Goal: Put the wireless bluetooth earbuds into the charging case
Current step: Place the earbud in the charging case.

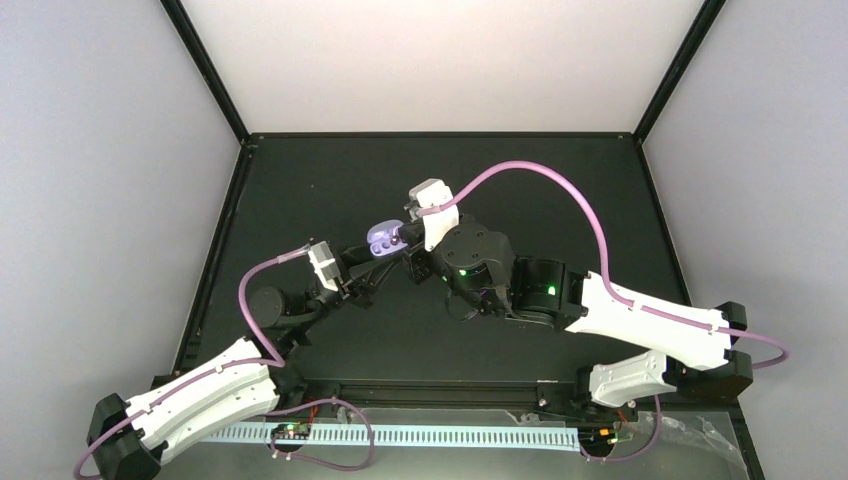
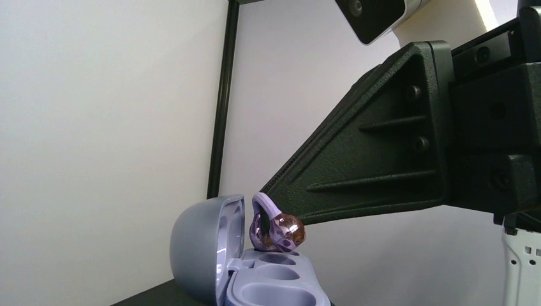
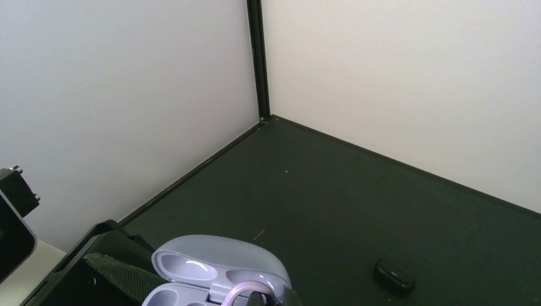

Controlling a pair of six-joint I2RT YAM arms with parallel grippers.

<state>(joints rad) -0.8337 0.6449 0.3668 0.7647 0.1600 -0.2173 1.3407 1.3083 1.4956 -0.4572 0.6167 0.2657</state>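
1. The right arm's (image 1: pixel 650 320) jaws are pinching one earbud (image 2: pixel 278 231) at their very tip and hanging it just above the rear well (image 2: pixel 274 260) of the charging case (image 2: pixel 210 252). I cannot tell whether it is already touching the rim.
2. The left arm's (image 1: pixel 200 390) jaws appear to be clamping the open case and holding it up off the surface (image 3: pixel 383 191). Their tips are lying outside the left wrist view. I am judging this from the right wrist view, where a black padded finger (image 3: pixel 105 268) is pressing against the case's side.
3. The pinch is looking slight and the earbud's face is glossy. If it is going down tilted, it could be catching on the well's rim, twisting out and dropping to the surface.
4. The case is resting on nothing, so a firm downward push could be turning it in the left jaws. The broad black finger (image 2: pixel 383 166) is also sitting close to the upright lid (image 2: pixel 201 242) and could be knocking it.
5. The left wrist view is giving the side profile, showing the earbud's tilt, its place over the well, and both wells looking empty. The top view is showing the case only as a pale spot between the two arms.
6. Only the right wrist view is showing a black oval piece (image 3: pixel 394 275) lying on the surface, well apart from the case. I am finding no second earbud in any view.
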